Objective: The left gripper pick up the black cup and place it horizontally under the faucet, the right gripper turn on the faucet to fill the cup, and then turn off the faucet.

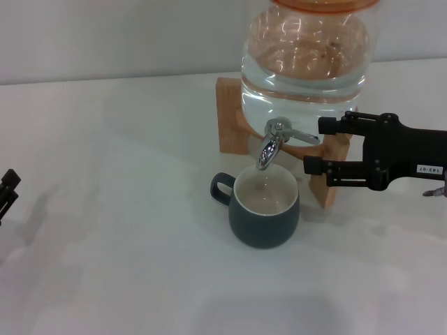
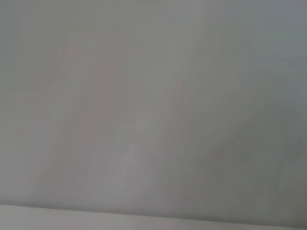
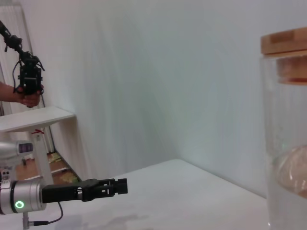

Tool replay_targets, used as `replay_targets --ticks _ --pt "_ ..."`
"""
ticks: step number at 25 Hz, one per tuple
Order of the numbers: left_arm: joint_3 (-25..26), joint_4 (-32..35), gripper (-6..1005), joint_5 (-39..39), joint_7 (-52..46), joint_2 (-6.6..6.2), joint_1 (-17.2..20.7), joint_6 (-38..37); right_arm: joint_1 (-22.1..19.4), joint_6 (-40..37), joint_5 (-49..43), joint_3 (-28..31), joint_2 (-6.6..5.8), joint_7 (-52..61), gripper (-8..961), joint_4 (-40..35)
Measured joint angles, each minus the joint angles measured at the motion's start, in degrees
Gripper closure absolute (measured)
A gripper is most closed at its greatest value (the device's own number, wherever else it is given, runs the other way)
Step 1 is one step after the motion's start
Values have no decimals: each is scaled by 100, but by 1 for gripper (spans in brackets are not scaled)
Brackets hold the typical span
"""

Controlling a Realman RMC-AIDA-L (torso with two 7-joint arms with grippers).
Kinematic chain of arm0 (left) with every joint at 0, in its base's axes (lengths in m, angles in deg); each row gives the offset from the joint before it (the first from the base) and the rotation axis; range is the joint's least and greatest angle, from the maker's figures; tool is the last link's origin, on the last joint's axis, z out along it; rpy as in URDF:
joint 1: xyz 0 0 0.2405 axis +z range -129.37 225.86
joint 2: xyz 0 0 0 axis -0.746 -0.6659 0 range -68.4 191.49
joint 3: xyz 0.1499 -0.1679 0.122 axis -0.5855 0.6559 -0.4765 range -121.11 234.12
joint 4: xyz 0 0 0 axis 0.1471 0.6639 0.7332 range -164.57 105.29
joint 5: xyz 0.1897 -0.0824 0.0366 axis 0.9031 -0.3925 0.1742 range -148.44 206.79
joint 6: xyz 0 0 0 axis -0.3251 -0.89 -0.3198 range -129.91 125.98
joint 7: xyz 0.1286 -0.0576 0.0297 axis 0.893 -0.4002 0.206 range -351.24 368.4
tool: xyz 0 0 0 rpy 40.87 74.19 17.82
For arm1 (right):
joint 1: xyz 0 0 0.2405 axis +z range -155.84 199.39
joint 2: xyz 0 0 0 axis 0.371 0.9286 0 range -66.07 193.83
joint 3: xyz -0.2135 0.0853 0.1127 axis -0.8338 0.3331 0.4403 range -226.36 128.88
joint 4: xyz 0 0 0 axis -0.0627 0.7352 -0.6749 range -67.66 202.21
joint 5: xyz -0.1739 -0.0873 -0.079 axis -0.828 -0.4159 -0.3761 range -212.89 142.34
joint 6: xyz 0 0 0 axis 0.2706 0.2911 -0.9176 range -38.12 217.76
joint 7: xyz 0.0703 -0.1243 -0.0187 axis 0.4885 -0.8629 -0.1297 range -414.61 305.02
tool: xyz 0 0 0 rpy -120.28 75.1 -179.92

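The black cup [image 1: 265,213] stands upright on the white table directly under the spout of the faucet [image 1: 271,144], its handle pointing to the left. Its cream inside shows, and I cannot tell whether water is running. My right gripper [image 1: 318,146] is open beside the faucet's lever [image 1: 302,136], one finger above it and one below, not closed on it. My left gripper [image 1: 7,190] is open and empty at the far left edge, well away from the cup. It also shows in the right wrist view [image 3: 120,187], low over the table.
The clear water jar [image 1: 304,66] sits on a wooden stand [image 1: 229,115] behind the cup, and its wall and wooden lid show in the right wrist view [image 3: 285,143]. A person's hand holding a device [image 3: 28,84] is far off beside a white side table [image 3: 33,120].
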Motion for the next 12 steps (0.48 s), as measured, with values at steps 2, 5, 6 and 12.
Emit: replay_targets --ticks 2,5,6,12 --pt "0 -4 336 0 19 3 0 0 0 -34 -9 0 0 1 146 19" --pt "0 -5 336 0 27 7 -4 -1 0 -77 -66 -22 0 1 146 32" --pt "0 -5 337 0 27 8 -8 -4 0 -81 -82 -26 0 1 146 35" --pt "0 -5 337 0 27 9 -23 -50 0 -66 -140 -78 0 1 145 26"
